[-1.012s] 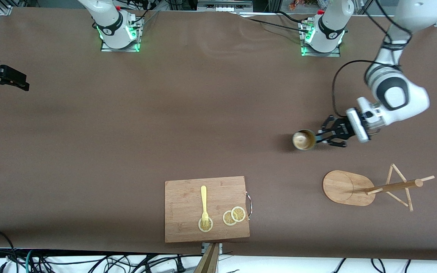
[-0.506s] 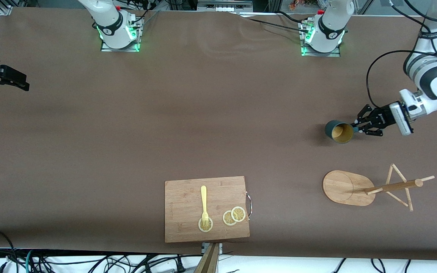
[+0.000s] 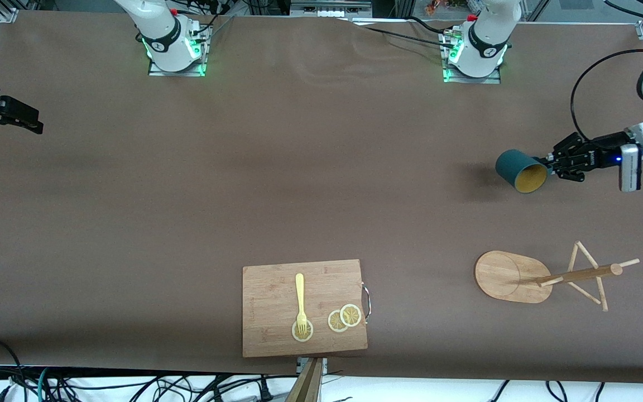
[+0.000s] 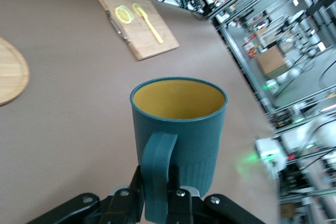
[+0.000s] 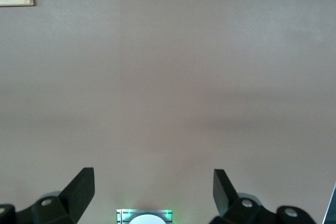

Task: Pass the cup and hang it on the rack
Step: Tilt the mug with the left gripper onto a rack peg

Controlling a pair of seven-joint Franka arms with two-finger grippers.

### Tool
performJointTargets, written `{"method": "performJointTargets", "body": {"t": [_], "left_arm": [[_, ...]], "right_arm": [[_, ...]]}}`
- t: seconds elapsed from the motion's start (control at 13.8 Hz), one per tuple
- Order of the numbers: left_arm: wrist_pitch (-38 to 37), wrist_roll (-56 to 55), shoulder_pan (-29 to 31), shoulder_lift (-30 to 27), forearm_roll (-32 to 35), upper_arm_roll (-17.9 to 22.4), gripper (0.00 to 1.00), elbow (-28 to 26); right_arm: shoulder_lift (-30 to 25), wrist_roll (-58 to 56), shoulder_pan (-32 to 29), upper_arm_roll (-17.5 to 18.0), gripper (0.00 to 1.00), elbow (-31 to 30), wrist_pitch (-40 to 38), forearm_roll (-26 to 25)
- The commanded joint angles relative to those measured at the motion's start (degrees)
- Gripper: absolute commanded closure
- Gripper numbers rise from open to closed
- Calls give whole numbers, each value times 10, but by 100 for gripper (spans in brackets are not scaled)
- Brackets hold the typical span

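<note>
The dark teal cup (image 3: 521, 171) with its yellowish inside hangs tilted in the air at the left arm's end of the table. My left gripper (image 3: 551, 162) is shut on the cup's handle; in the left wrist view the cup (image 4: 178, 129) stands with its handle (image 4: 157, 177) pinched between the fingers of the left gripper (image 4: 161, 198). The bamboo rack (image 3: 545, 276) stands upright on the table, nearer to the front camera than the cup. My right gripper (image 3: 20, 118) is open and empty over the right arm's end of the table, and the right wrist view (image 5: 153, 182) shows mostly bare table under it.
A wooden cutting board (image 3: 277, 329) with a yellow fork (image 3: 300, 304) and lemon slices (image 3: 344, 318) lies at the table's front edge, also in the left wrist view (image 4: 152, 38). The rack's oval base shows in the left wrist view (image 4: 8, 77). Both arm bases stand at the back edge.
My left gripper has lifted the cup off the table and carried it toward the left arm's end, tilting it on its side. The right arm has not moved.
</note>
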Motion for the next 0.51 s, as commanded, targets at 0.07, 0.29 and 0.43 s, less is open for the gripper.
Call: {"method": "performJointTargets", "body": {"t": [0.07,0.29,0.43], "left_arm": [[-64,-159,8,31,14,-9,100,97],[-64,-247,19,60,-13,-9,100,117],[-69,-293,24,101,-24,-9,100,147]], "right_arm": [[-5,-7,-7,3,0,-5,2,10],[-5,-6,-7,3,0,-5,2,10],[-5,-6,-6,3,0,-5,2,10]]}}
